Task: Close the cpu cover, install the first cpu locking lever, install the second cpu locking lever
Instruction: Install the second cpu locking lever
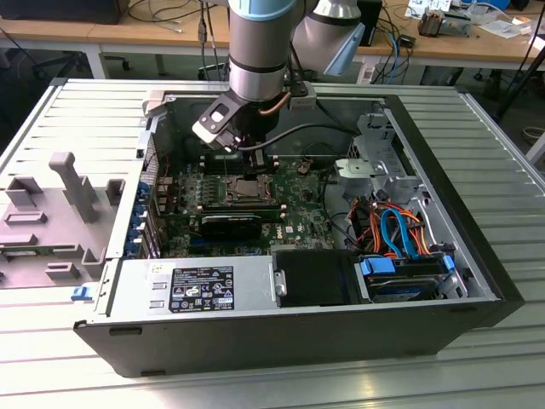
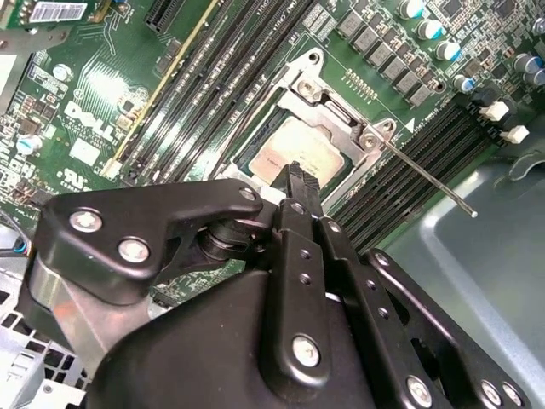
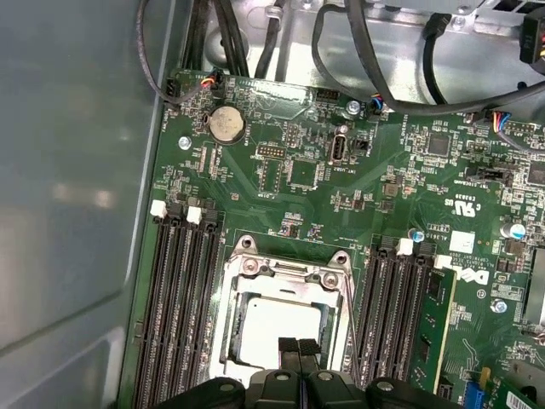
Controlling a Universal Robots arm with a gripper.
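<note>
The gripper (image 3: 299, 345) is hanging low over the cpu socket with its fingertips pressed together, gripping nothing; contact with the socket cannot be told. The cpu cover (image 3: 288, 274) is lying flat around the processor on the green motherboard (image 3: 281, 162). The second wrist view is showing a thin locking lever (image 2: 426, 177) angling out free beside the memory slots. The exterior view is showing the arm reaching into the open computer case (image 1: 298, 341).

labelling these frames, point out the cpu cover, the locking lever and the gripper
cpu cover (image 3: 274, 274), first wrist view, on the frame's bar between two screws
locking lever (image 2: 426, 179), second wrist view, midway along its thin rod
gripper (image 3: 299, 348), first wrist view, midway between its fingertips
</note>
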